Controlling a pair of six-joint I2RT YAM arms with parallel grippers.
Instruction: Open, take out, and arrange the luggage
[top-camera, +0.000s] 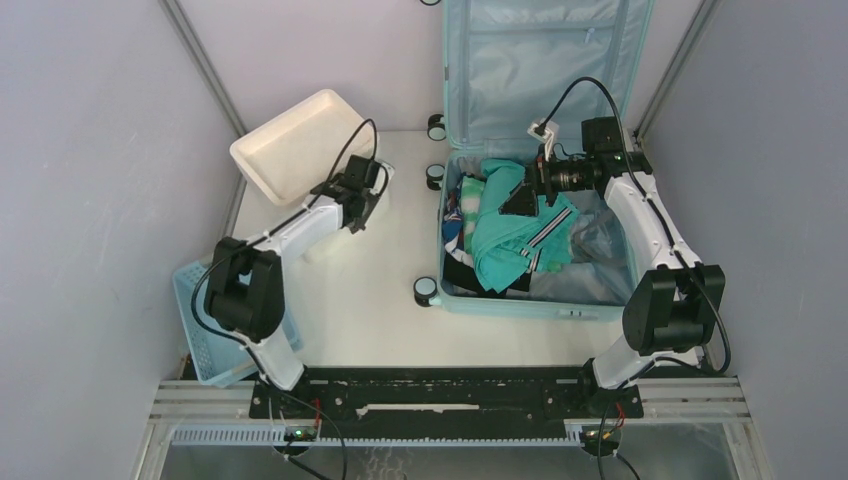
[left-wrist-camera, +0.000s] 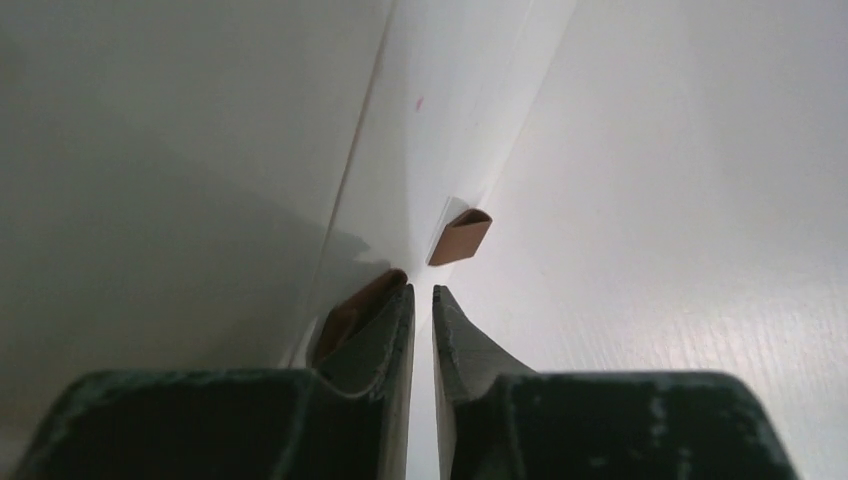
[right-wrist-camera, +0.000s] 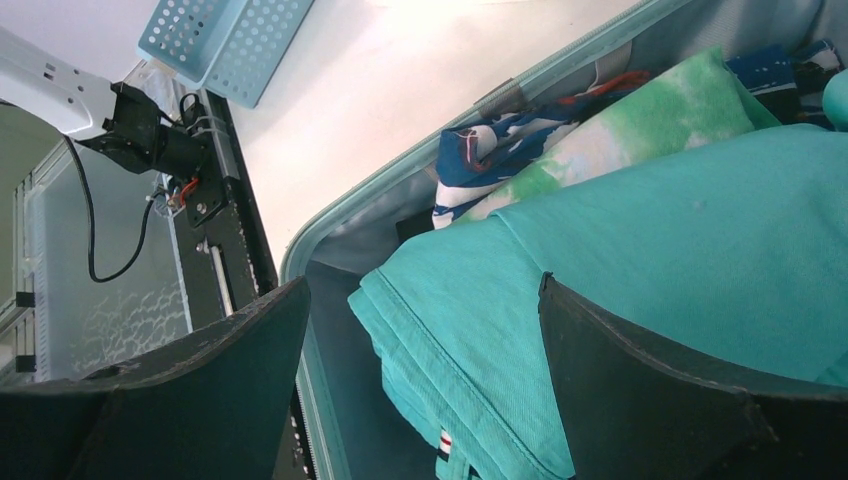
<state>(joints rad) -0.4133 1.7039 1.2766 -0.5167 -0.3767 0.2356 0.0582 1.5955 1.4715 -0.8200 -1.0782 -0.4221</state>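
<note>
The light-blue luggage (top-camera: 540, 60) lies open at the right. Its lid stands against the back wall and its base (top-camera: 520, 305) is full of clothes. A teal garment (top-camera: 505, 245) lies on top, and also shows in the right wrist view (right-wrist-camera: 650, 230). My right gripper (top-camera: 517, 198) is open just above this garment, its jaws spread wide over a folded edge (right-wrist-camera: 422, 290) with nothing between them. My left gripper (top-camera: 358, 212) is at the white drawer unit (top-camera: 295, 140). Its jaws (left-wrist-camera: 421, 300) are almost together and hold nothing, beside a brown handle (left-wrist-camera: 460, 236).
A blue lattice basket (top-camera: 215, 320) hangs off the table's front left edge, also in the right wrist view (right-wrist-camera: 225, 40). A green-white garment (right-wrist-camera: 640, 115) and a blue-white one (right-wrist-camera: 490, 150) lie under the teal one. The suitcase wheels (top-camera: 427, 290) face left.
</note>
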